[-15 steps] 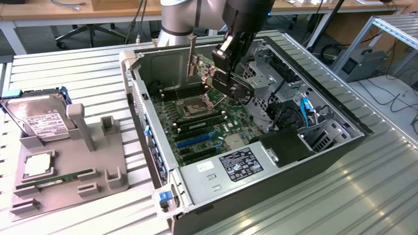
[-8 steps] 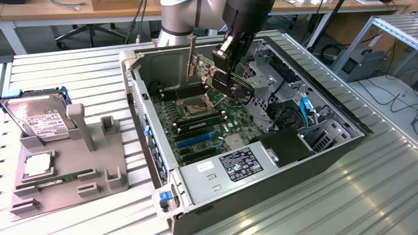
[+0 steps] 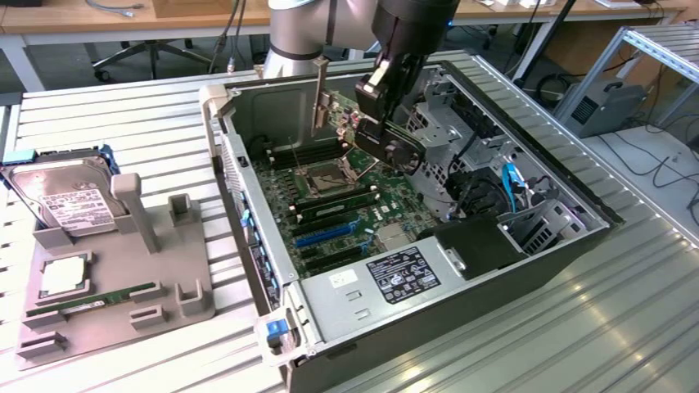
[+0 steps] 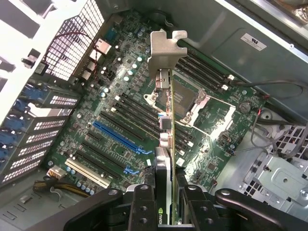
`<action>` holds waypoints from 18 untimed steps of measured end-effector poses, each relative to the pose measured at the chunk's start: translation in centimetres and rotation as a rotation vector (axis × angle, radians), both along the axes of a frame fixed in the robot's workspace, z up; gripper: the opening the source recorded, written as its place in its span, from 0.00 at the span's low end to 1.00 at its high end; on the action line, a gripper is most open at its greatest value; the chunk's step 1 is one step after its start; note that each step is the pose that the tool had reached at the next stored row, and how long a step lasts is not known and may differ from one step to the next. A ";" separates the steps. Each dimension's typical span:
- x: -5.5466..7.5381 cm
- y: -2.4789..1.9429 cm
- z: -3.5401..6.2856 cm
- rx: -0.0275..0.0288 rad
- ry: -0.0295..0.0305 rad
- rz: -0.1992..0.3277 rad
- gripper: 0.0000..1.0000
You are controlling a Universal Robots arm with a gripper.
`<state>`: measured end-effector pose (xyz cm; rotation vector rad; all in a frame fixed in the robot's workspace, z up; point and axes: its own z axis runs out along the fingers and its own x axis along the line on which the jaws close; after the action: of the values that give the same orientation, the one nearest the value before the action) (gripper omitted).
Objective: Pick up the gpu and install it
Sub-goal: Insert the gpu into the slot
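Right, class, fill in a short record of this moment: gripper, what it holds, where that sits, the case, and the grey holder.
gripper: gripper shut on the gpu
gpu position: held on edge above the motherboard, silver bracket farthest from the fingers, apparently not in any slot
blue slot: long blue slot unoccupied
case: computer case lying open
grey holder: grey holder at the exterior view's left, carrying a hard drive and a memory stick

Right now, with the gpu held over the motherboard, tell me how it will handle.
The gpu is likely stiff: it stands straight, edge-on, in the pincer. Its silver bracket juts far from the grip, so a bump could pivot it. Probably fragile: its thin circuit board is exposed.
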<state>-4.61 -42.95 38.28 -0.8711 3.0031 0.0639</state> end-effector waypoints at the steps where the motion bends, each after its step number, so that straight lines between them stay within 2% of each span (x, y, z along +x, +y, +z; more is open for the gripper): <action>1: 0.0 0.00 0.00 0.0000 0.0000 0.001 0.27; 18: 0.0 0.00 0.00 0.0000 0.0000 0.012 0.27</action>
<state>-4.61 -42.95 38.28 -0.8888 2.9981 0.0639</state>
